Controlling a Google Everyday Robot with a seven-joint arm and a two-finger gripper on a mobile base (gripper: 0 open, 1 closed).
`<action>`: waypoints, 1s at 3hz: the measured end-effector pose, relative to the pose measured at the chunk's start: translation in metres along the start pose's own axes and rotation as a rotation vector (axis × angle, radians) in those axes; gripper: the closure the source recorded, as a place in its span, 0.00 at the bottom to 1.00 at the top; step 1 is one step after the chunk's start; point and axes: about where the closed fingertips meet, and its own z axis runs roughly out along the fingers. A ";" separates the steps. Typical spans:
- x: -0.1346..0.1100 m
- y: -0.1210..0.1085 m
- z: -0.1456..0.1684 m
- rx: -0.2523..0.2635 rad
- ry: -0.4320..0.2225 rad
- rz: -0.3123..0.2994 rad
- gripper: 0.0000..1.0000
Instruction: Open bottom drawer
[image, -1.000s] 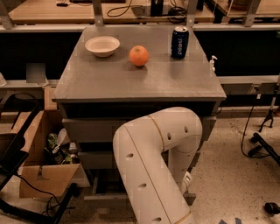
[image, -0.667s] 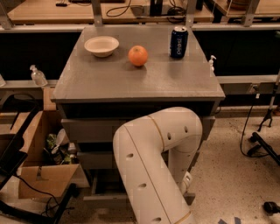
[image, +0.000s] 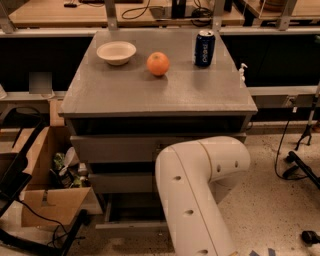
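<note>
Looking back one second, see the big white arm (image: 200, 190) has moved lower and to the right, with a changed bend; same places for the bowl (image: 116, 52), orange (image: 158, 63) and can (image: 204, 48) up on top. Cannot see the gripper, tucked low behind that arm in front of the drawers, so cannot tell whether open, shut or holding anything. Can see only the left part of the bottom drawer (image: 130, 228), lowest of the grey fronts near the floor, maybe sticking out a little with a dark gap above, so probably more pulling left to do.
</note>
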 end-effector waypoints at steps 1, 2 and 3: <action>-0.004 0.000 0.006 -0.008 -0.012 0.001 0.00; -0.004 0.002 0.006 -0.014 -0.007 0.002 0.23; -0.004 0.007 0.001 -0.034 0.014 0.016 0.54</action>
